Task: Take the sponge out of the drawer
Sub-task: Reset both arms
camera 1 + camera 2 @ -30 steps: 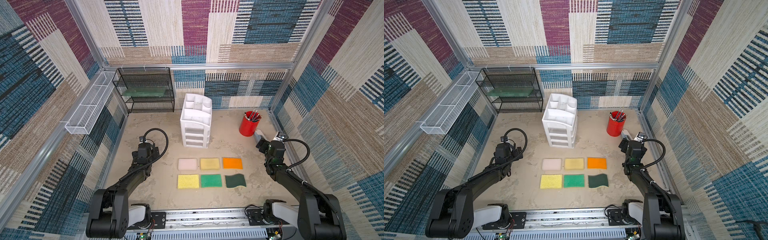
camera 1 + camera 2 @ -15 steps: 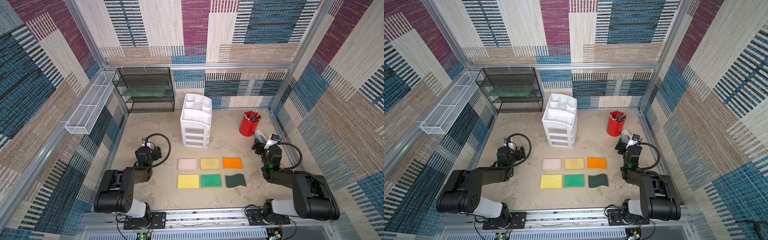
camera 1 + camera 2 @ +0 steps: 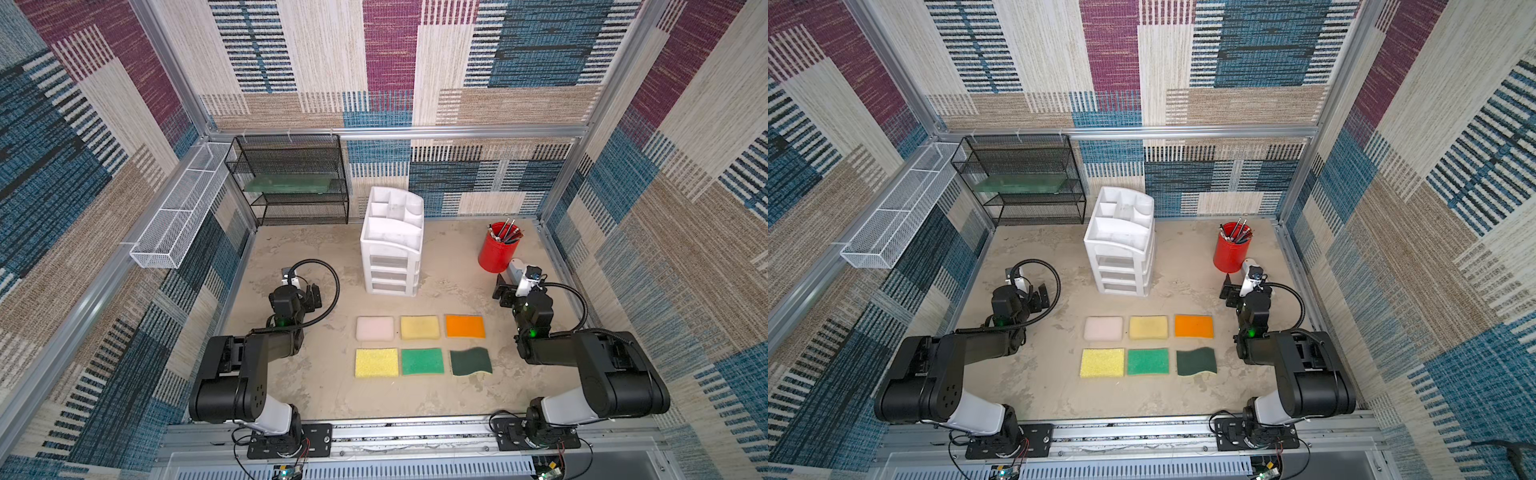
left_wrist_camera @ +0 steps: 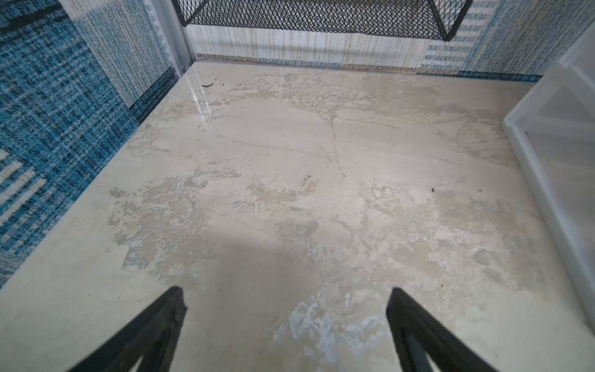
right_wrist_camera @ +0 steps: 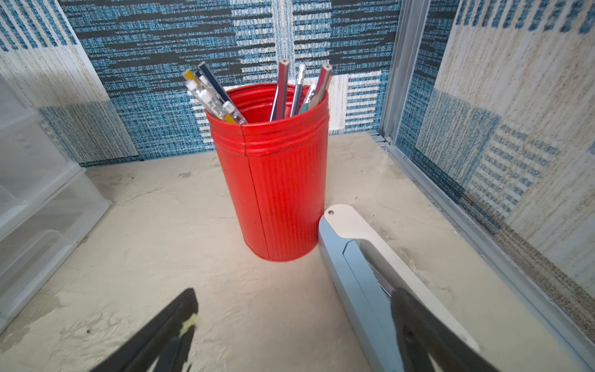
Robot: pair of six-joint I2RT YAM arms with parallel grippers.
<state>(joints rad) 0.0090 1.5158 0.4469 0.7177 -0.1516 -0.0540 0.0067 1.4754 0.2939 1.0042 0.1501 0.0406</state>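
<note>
A white plastic drawer tower [image 3: 392, 249] stands upright near the middle back of a sandy-beige table [image 3: 316, 386], its three shallow drawers all pushed in and its tray top open to the ceiling. Through the cloudy drawer fronts nothing can be made out, so whether a sponge lies inside cannot be told. Six sponges lie flat in two rows in front of the tower: a pink sponge [image 3: 375, 328], a pale yellow sponge [image 3: 419, 327] and an orange sponge [image 3: 465, 326] behind, a bright yellow sponge [image 3: 376, 363], a green sponge [image 3: 422, 361] and a dark green sponge [image 3: 471, 361] in front. The left gripper [image 4: 286, 322] hovers low over bare table with its fingers spread wide and nothing between them; the tower's corner sits off to its side, well apart from the fingers. The right gripper [image 5: 293, 325] also has its fingers spread and empty, pointing at a red cup [image 5: 273, 180] of pens, with a grey and white stapler [image 5: 370, 273] lying beside the cup and passing under one finger. The tower shows only at the edge of the right wrist view, apart from those fingers. A black mesh shelf [image 3: 291, 183] stands against the back wall.
</note>
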